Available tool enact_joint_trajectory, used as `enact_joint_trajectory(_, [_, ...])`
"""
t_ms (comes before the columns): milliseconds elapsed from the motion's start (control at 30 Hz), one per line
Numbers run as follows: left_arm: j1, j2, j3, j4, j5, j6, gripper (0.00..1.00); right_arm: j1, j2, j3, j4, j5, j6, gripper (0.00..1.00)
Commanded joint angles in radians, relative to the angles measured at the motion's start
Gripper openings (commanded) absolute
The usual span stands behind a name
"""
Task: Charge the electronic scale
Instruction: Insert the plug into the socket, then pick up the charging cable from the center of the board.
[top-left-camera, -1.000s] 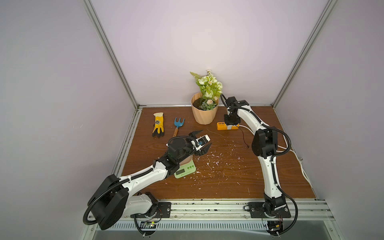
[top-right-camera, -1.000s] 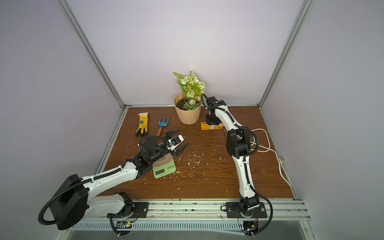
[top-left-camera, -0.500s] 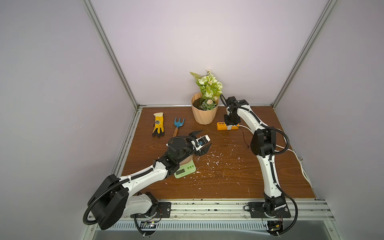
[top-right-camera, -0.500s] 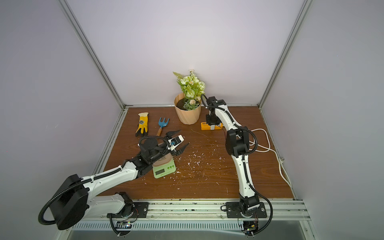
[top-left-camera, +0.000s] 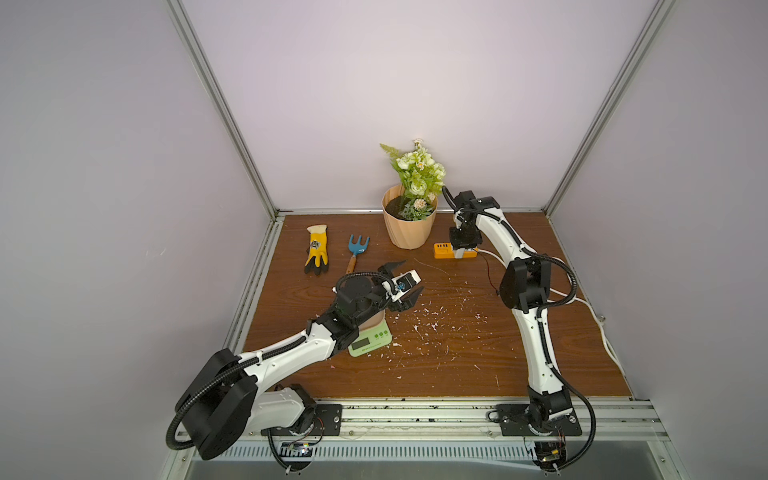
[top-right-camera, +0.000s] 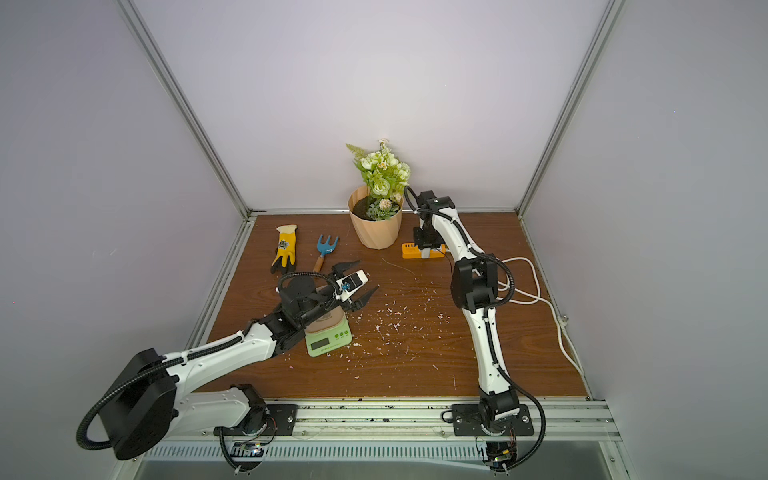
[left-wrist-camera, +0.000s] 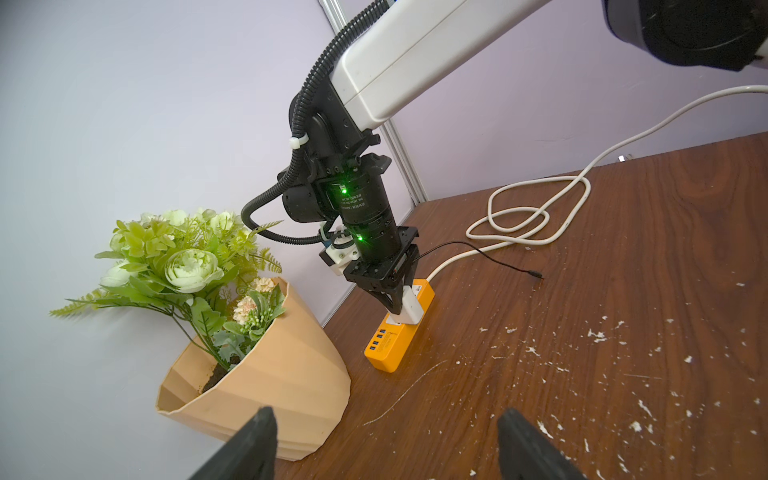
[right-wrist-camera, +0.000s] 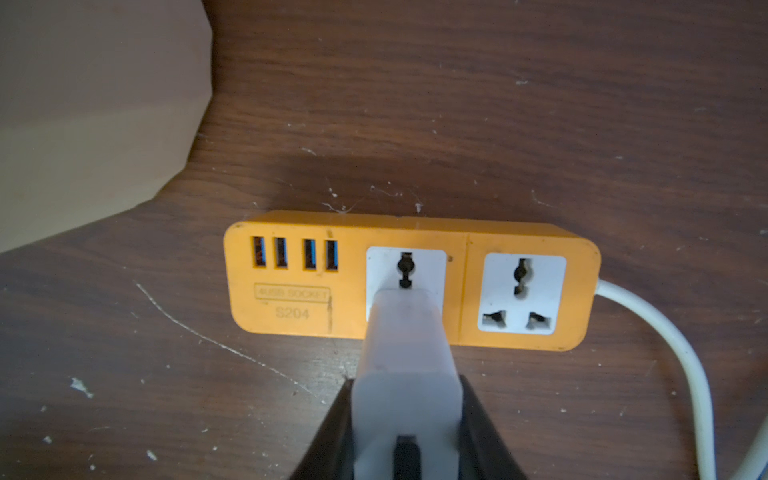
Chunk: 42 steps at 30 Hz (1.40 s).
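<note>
The electronic scale (top-left-camera: 370, 343) (top-right-camera: 328, 341), light green with a tan tray, sits near the table's front left, partly under my left arm. My left gripper (top-left-camera: 413, 275) (top-right-camera: 368, 274) (left-wrist-camera: 384, 419) hovers just beyond it, open and empty. At the back, my right gripper (top-left-camera: 460, 248) (top-right-camera: 426, 248) (left-wrist-camera: 400, 305) (right-wrist-camera: 406, 380) is shut on the white charger cube (right-wrist-camera: 405, 353), which is pressed onto one socket of the orange power strip (right-wrist-camera: 299, 307) (left-wrist-camera: 388, 347). A thin black cable (left-wrist-camera: 490, 259) runs from the charger, and its free plug (left-wrist-camera: 536, 274) lies on the table.
A tan flower pot (top-left-camera: 409, 228) stands right beside the strip. A yellow glove (top-left-camera: 316, 254) and a blue garden fork (top-left-camera: 356, 249) lie at the back left. The strip's white cord (top-right-camera: 528, 286) loops at the right. White flakes (top-left-camera: 436, 320) litter the middle.
The right arm's elbow has shifted very slightly; both grippers stay where they were, with their jaws unchanged.
</note>
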Motion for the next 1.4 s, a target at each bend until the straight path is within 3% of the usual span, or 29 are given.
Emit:
enact_joint_trajectory(0, [0.007, 0.001, 0.003, 0.0, 0.011, 0.002, 0.84, -0.013, 0.012, 0.019, -0.009, -0.02, -0.015, 0.36])
enact_joint_trajectory(333, [0.008, -0.003, 0.0, -0.001, -0.002, 0.002, 0.84, -0.014, -0.173, -0.029, 0.072, -0.075, -0.045, 0.72])
enact_joint_trajectory(500, [0.007, -0.012, -0.007, 0.004, -0.011, -0.001, 0.85, -0.013, -0.335, -0.243, 0.127, -0.01, -0.051, 0.84])
enact_joint_trajectory(633, [0.009, -0.016, 0.004, -0.001, -0.046, -0.036, 0.85, -0.026, -0.521, -0.515, 0.26, 0.003, -0.037, 0.86])
enact_joint_trajectory(867, [0.01, -0.01, 0.086, -0.089, -0.141, -0.229, 0.86, -0.048, -0.848, -1.019, 0.539, 0.02, 0.024, 0.87])
enact_joint_trajectory(1000, [0.01, -0.016, 0.101, -0.118, -0.156, -0.312, 0.86, -0.063, -0.989, -1.282, 0.698, 0.119, 0.07, 0.87])
enact_joint_trajectory(1167, [0.01, -0.01, 0.115, -0.145, -0.164, -0.347, 0.85, -0.079, -1.044, -1.453, 0.795, 0.197, 0.091, 0.87])
enact_joint_trajectory(1367, [0.01, -0.011, 0.112, -0.148, -0.15, -0.36, 0.85, -0.085, -0.968, -1.513, 0.912, 0.241, 0.116, 0.86])
